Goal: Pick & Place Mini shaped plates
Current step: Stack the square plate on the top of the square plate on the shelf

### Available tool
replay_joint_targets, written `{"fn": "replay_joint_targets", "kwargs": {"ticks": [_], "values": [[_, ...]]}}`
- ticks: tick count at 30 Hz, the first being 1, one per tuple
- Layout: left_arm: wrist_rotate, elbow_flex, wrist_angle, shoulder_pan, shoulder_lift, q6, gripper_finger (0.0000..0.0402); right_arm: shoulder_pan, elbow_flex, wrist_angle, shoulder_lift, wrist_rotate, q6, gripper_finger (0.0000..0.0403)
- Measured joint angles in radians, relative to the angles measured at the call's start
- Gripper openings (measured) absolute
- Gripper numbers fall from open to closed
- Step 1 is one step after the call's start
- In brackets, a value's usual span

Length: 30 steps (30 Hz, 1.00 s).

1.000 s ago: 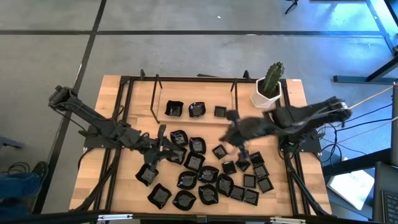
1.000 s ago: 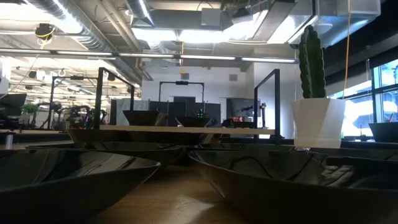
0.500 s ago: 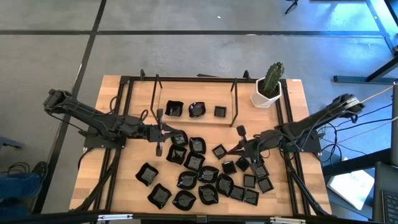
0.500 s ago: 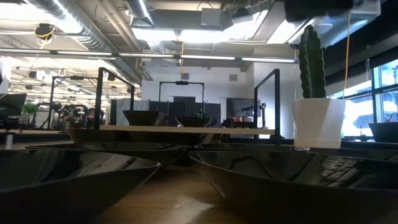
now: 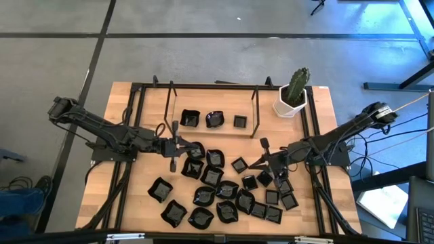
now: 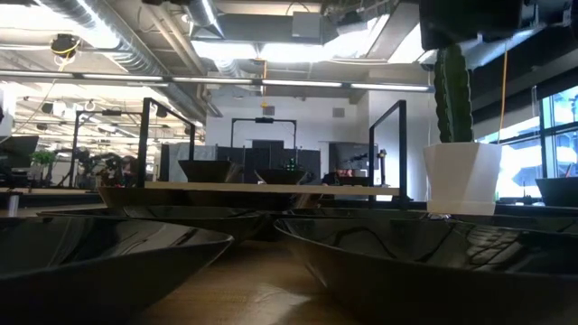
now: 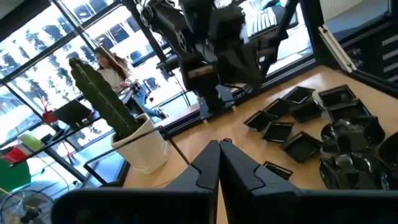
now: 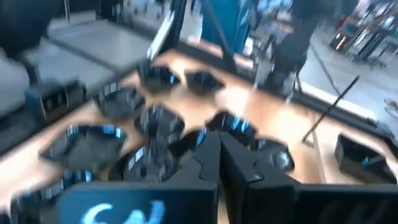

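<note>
A wooden table (image 5: 135, 196) stands on a grey floor, with a black frame over it and a raised shelf (image 5: 178, 130) at the back. From left to right: the left gripper (image 5: 175, 145) hovers at the left edge of the pile of plates (image 5: 224, 190), its fingers (image 7: 208, 163) pressed together with nothing between them. The nearest plate (image 5: 195, 150) lies just beside the fingertips, toward the table's centre; it looks roughly square, so no long axis can be told. Three plates (image 5: 212, 120) already sit on the shelf. The right gripper (image 5: 264, 153) hovers at the pile's right side, its fingers (image 8: 205, 158) also shut and empty, with small square plates (image 5: 266, 179) just below and in front. A cactus pot (image 5: 292, 100) stands at the right rear corner. Each arm is about equally near its own side of the pile.
</note>
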Motion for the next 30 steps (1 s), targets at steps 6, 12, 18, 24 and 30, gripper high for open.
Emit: {"fn": "replay_joint_targets", "kwargs": {"ticks": [6,12,18,24,30], "values": [[0.002,0.000,-0.041,0.000,0.000,-0.016,0.0004,0.000,0.000,0.143,0.000,-0.128,0.104,0.0017],[0.003,0.000,-0.071,0.000,0.000,-0.074,0.0004,0.000,0.000,0.160,0.000,-0.185,0.181,0.0004],[0.003,0.000,-0.102,0.000,0.000,-0.111,0.0004,0.000,0.000,0.125,0.007,-0.183,0.162,0.0019],[0.003,0.000,-0.089,0.000,0.000,-0.021,0.0004,0.000,0.000,0.122,0.026,-0.181,0.148,0.0030],[0.003,0.000,-0.075,0.000,0.000,-0.014,0.0004,0.000,0.000,0.115,0.026,-0.181,0.134,0.0013]]}}
